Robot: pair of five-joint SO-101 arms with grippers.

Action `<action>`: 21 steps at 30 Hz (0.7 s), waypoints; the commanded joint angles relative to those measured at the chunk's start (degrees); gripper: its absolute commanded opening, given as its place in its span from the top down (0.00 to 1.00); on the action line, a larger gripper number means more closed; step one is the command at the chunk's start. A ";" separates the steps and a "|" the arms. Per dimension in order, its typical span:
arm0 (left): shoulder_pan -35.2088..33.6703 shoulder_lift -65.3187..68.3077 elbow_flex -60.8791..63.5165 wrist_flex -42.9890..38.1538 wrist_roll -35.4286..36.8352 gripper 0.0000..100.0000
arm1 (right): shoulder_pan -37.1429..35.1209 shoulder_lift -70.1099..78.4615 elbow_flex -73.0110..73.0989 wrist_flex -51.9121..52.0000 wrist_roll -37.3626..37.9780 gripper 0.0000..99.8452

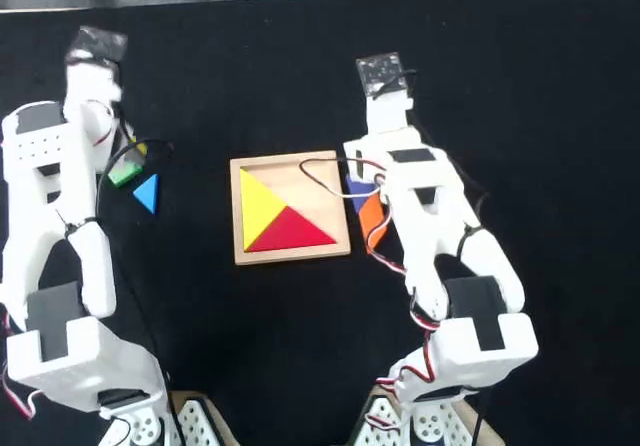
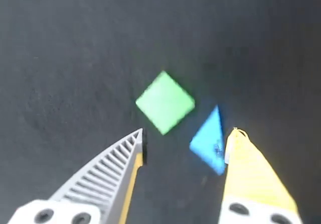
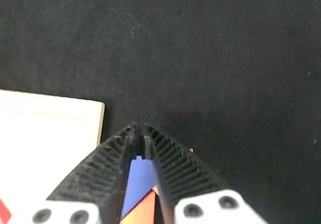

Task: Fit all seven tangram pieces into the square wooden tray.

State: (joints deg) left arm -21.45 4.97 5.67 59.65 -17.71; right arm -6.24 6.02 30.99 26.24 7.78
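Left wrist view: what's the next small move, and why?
Probably shift the left gripper forward, centring it over the green square. Its fingers are open, the square lies on the table just past the tips, and the blue triangle sits right by one finger.

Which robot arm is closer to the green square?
Left. The left gripper hovers open right at the green square; the right gripper sits across the wooden tray from it.

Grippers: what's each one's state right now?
Left gripper: open, empty, green square and blue triangle ahead of it.
Right gripper: closed at the tips; it is not pinching the blue piece.
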 commanded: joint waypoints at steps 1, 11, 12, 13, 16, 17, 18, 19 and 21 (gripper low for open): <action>1.54 -1.76 2.86 -4.84 30.77 0.74 | -2.20 -0.48 -0.13 -1.93 4.13 0.99; 5.23 -1.85 17.71 -17.93 35.87 0.74 | -4.04 16.75 -23.08 11.08 4.48 0.99; 5.67 -1.85 18.77 -19.34 35.87 0.74 | -4.13 18.95 -26.33 13.54 4.48 0.99; 6.11 -1.85 19.74 -20.92 35.87 0.74 | -3.96 20.79 -29.41 16.09 4.31 0.99; 6.99 -1.85 21.76 -24.62 35.87 0.74 | -3.87 25.36 -36.97 23.12 4.22 0.99; 7.43 -1.85 22.11 -25.32 35.87 0.74 | -3.96 26.42 -38.55 24.88 4.57 0.99; 7.69 -1.85 22.20 -25.58 35.87 0.74 | -4.13 27.30 -39.78 26.37 4.57 0.99; 7.78 -1.85 22.20 -25.67 35.87 0.74 | -4.31 27.91 -40.84 27.60 4.66 0.99; 8.13 -1.85 22.20 -25.67 35.87 0.74 | -4.31 28.18 -41.63 29.27 4.66 0.99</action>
State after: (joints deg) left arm -14.33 4.97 28.26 35.12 17.36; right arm -9.32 34.33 -6.37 52.44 11.56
